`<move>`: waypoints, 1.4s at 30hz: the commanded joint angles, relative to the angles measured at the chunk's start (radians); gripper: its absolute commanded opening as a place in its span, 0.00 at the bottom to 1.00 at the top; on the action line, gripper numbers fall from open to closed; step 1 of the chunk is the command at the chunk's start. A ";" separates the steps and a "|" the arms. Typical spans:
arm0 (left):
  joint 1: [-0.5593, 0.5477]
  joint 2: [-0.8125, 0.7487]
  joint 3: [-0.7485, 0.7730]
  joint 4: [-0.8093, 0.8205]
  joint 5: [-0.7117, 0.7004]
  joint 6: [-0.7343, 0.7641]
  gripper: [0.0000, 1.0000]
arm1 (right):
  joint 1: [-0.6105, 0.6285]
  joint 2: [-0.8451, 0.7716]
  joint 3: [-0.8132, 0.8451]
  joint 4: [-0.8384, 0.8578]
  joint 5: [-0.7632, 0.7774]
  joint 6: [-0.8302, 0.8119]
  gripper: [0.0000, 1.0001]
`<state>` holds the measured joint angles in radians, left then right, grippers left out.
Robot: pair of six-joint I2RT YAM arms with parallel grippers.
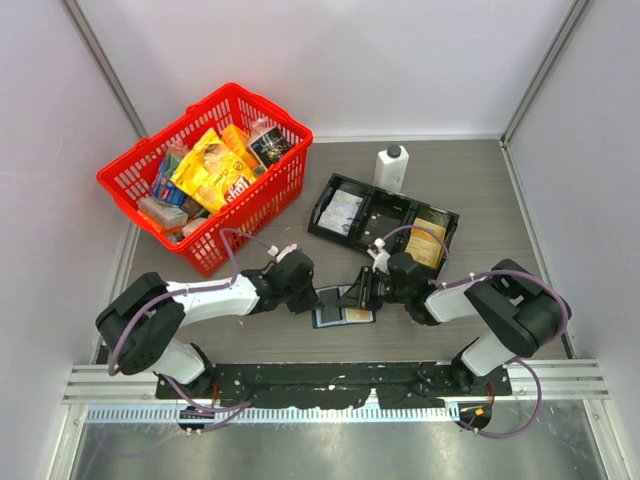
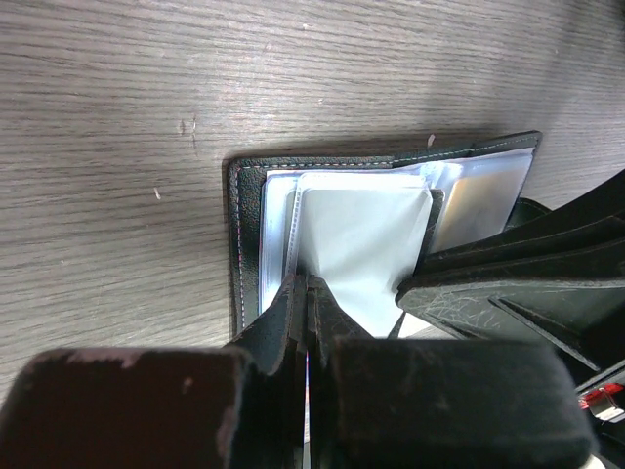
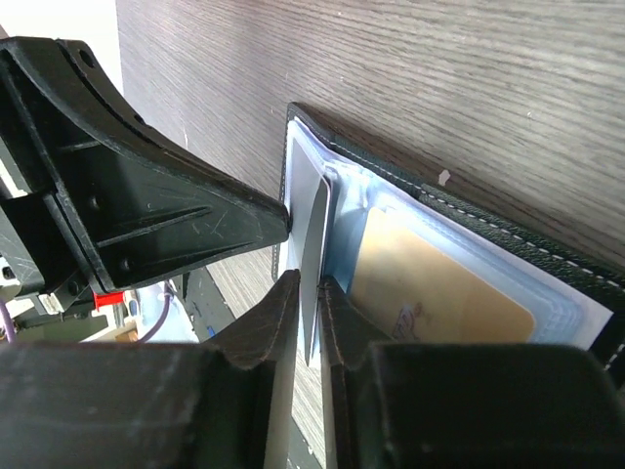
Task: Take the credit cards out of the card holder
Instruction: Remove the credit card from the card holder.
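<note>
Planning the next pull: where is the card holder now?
In the top view, the card holder lies open near the front centre of the table, between the left fingers and right fingers.

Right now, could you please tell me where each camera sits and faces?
Top external: overhead behind the left arm and right arm, both visible, facing down at the table.
Left wrist: behind the left gripper, facing the open card holder.
Right wrist: behind the right gripper, facing a grey card between its fingers.
Both wrist views share the card holder.
</note>
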<state>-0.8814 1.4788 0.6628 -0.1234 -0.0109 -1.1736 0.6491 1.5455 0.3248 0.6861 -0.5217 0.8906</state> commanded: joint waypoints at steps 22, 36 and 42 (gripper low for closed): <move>-0.002 0.040 -0.055 -0.050 -0.001 0.003 0.00 | -0.117 0.013 -0.023 0.063 -0.170 -0.053 0.06; -0.002 0.012 -0.057 -0.073 -0.029 0.008 0.00 | -0.174 -0.083 -0.001 -0.189 -0.136 -0.168 0.01; -0.002 0.011 -0.051 -0.064 -0.027 0.009 0.00 | -0.187 -0.229 0.088 -0.537 -0.038 -0.309 0.01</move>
<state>-0.8814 1.4769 0.6468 -0.0864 -0.0040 -1.1931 0.4690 1.3994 0.3374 0.3962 -0.6449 0.7086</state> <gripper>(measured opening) 0.010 0.024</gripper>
